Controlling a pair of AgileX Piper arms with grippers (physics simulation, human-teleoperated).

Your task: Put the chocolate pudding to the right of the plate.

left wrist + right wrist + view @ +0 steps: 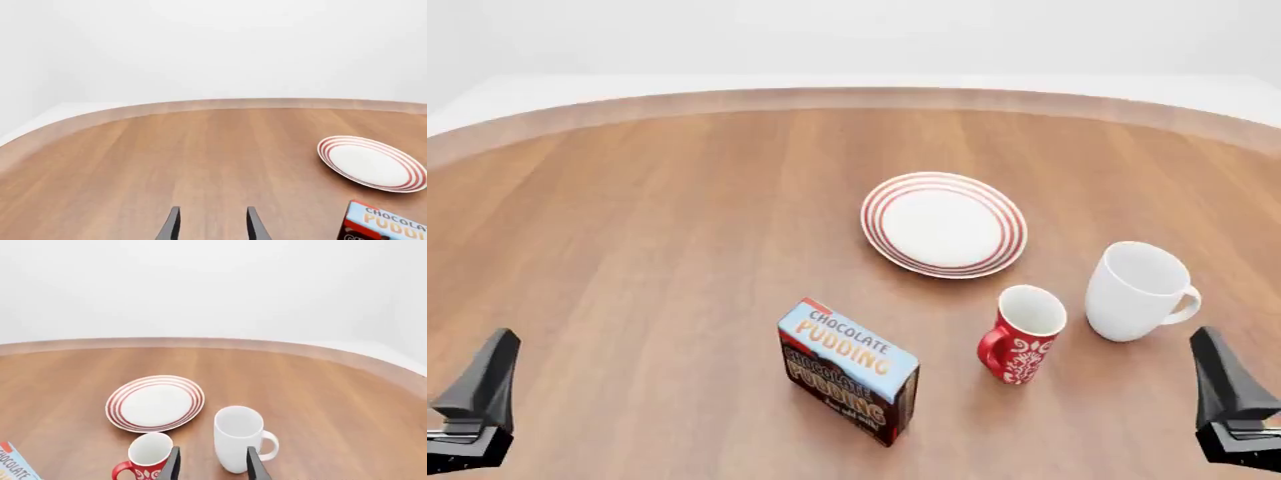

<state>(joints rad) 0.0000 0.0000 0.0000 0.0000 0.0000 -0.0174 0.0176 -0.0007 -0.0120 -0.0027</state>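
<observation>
one pudding box (849, 371) stands on the desk (641, 250), ahead of the left hand (212, 226) and to its right. one plate (944, 224) lies farther off. two mugs, red (1021, 347) and white (1137, 290), sit before the right hand (212, 465). both hands gape, empty.

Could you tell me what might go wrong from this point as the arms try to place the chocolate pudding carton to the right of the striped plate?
1. The tall white mug and the red patterned mug stand just right of and nearer than the round white red-ringed plate, so the blue-topped chocolate pudding carton could knock them.
2. The carton stands upright and angled; a misaligned grasp might tip it.
3. Both the left gripper and the right gripper are open and far off.
</observation>
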